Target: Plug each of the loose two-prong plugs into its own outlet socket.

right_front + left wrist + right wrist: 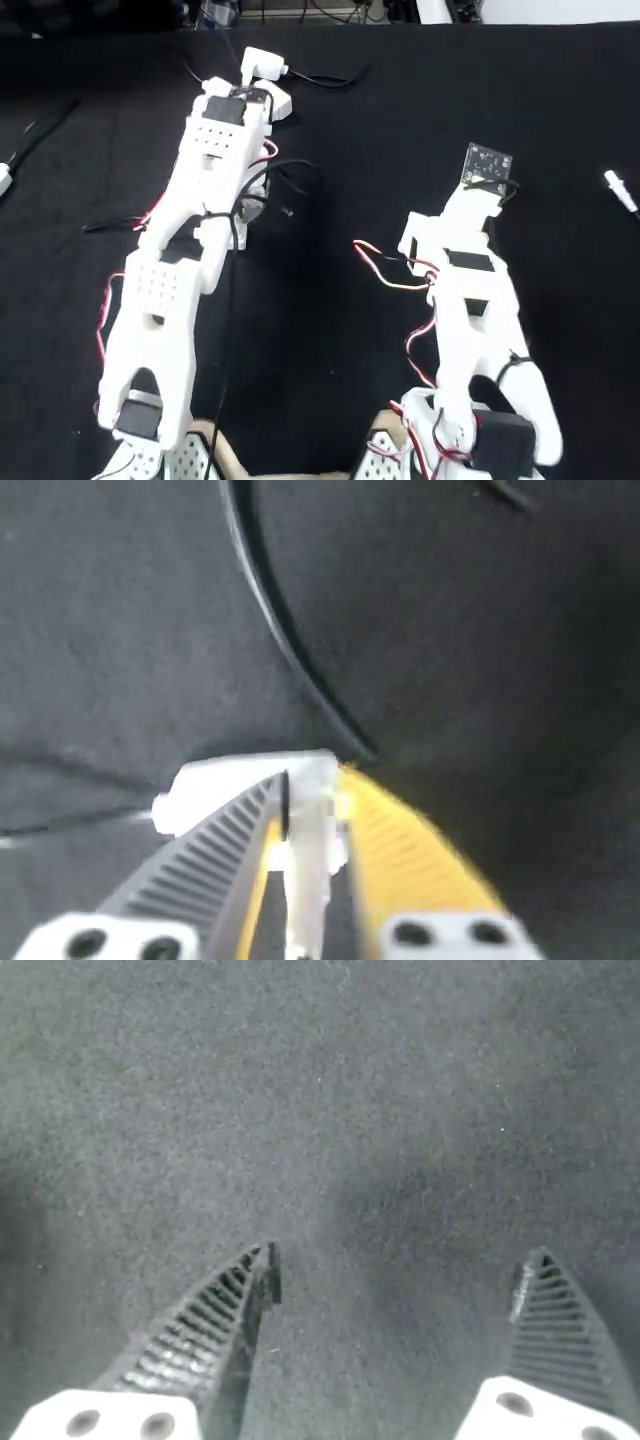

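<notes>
Plug (pixel 210 792) in left pincer (pixel 310 778), opening around it, far across cloth (pixel 400 120), cord (pixel 270 630) trailing away. Probably release step. Next: open wider, leave plug there, back away. Right pincer (pixel 398 1253) wide open, empty, over bare cloth, well apart from plug. Second plug (pixel 620 190) loose near cloth's right edge.

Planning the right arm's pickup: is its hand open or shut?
Open: the right hand shows its fingers wide apart, nothing between them.

White plug (pixel 215 788) in left pincer (pixel 312 782)
</notes>
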`<move>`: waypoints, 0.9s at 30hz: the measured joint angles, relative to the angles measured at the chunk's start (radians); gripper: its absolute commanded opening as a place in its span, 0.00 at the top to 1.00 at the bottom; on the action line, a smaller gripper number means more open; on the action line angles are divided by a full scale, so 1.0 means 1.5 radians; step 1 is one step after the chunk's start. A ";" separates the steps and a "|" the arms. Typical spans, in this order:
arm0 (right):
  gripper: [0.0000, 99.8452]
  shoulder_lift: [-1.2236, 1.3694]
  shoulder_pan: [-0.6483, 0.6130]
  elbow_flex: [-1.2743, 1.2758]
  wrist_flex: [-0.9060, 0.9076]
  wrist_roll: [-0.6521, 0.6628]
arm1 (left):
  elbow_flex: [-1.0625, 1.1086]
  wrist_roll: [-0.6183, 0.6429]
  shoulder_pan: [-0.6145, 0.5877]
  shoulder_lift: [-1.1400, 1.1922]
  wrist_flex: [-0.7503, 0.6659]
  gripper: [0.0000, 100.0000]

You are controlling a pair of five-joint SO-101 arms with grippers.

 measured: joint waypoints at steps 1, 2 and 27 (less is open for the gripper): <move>0.63 0.000 0.000 0.000 0.000 0.003 | -0.001 0.000 -0.002 0.000 0.000 0.66; 0.63 0.000 0.000 0.000 0.000 0.009 | -0.001 0.000 -0.003 0.000 0.000 0.65; 0.62 0.000 -0.089 0.000 0.000 0.127 | -0.004 0.002 -0.214 -0.254 0.002 0.59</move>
